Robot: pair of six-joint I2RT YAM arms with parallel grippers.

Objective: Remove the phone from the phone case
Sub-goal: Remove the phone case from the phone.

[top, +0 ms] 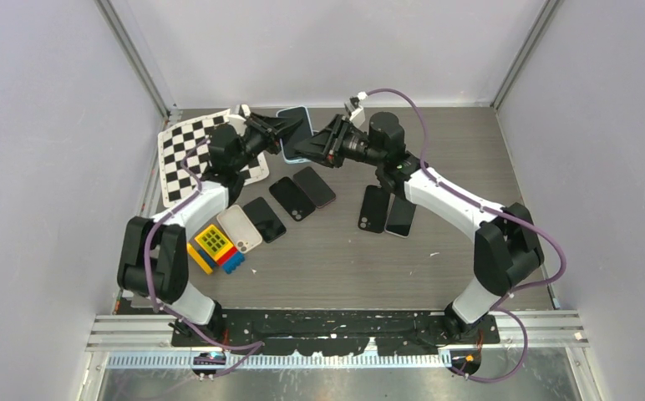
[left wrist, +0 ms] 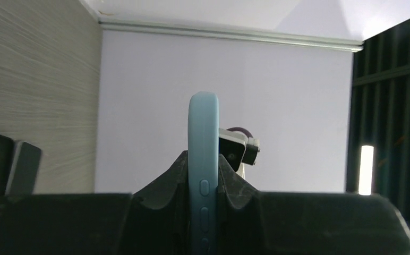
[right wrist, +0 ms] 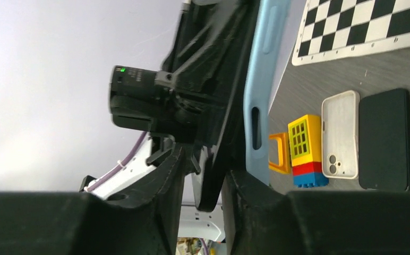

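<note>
The left end effector [left wrist: 203,166] is clamping the case [left wrist: 203,127]; right end effector [right wrist: 205,178], I cannot tell. Loose pinching would risk a dropped phone [top: 297,114].

phone case [top: 296,117] lt blue. left claw [top: 288,127], right claw [top: 312,150] blk; arms [top: 436,188] white + blk. tabletop [top: 453,259] grey, fine streaky grain. checker sheet [top: 187,150] blk/white squares. toy block [top: 215,245] yellow top w/ green grid, red + blue below. loose case [top: 240,228] whitish. phones [top: 265,219] blk. cable [top: 424,125] purple.
</note>
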